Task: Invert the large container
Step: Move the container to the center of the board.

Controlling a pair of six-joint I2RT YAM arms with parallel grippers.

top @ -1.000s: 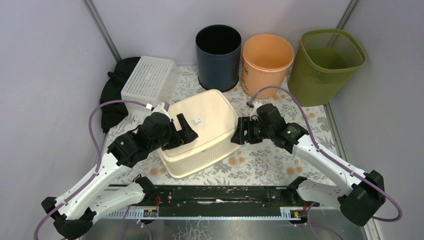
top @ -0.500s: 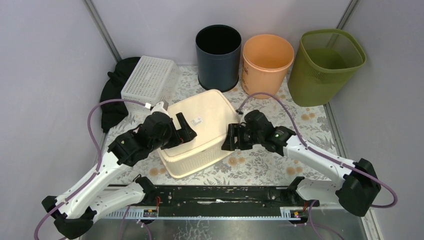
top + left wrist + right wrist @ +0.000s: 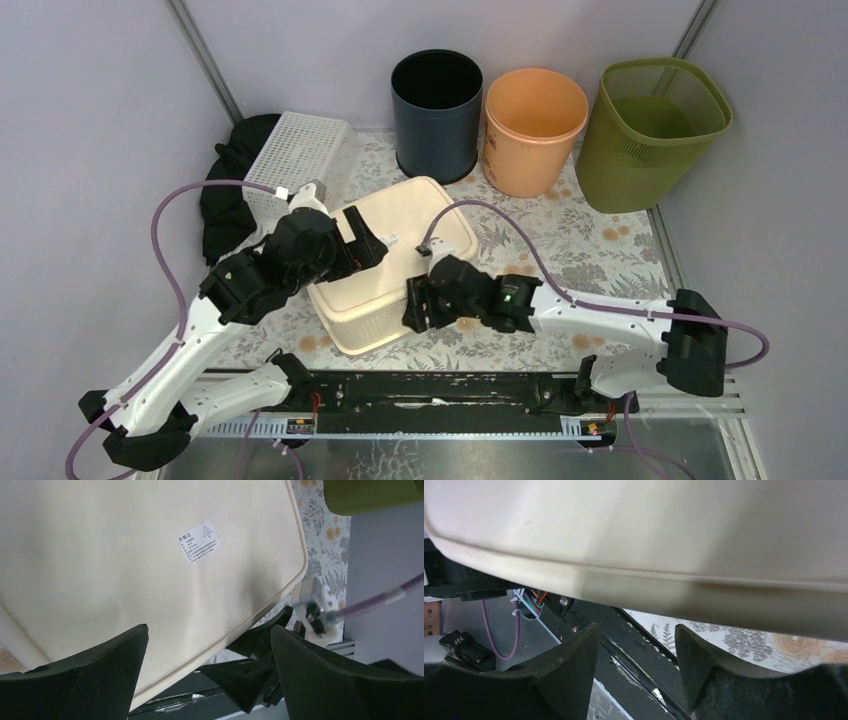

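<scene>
1 lg container [image 3: 425, 215], 3 bins [image 3: 515, 165], 1 crate [image 3: 300, 150]

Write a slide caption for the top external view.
Cream basket, base up: left gripper open over its base, right gripper at its near rim.

I work in a lab test booth. Plain grey panel walls [image 3: 90, 120] on metal posts [image 3: 205, 60] close in my floral-clothed table [image 3: 600, 250], a black mounting rail [image 3: 440, 388] along its near edge.
</scene>
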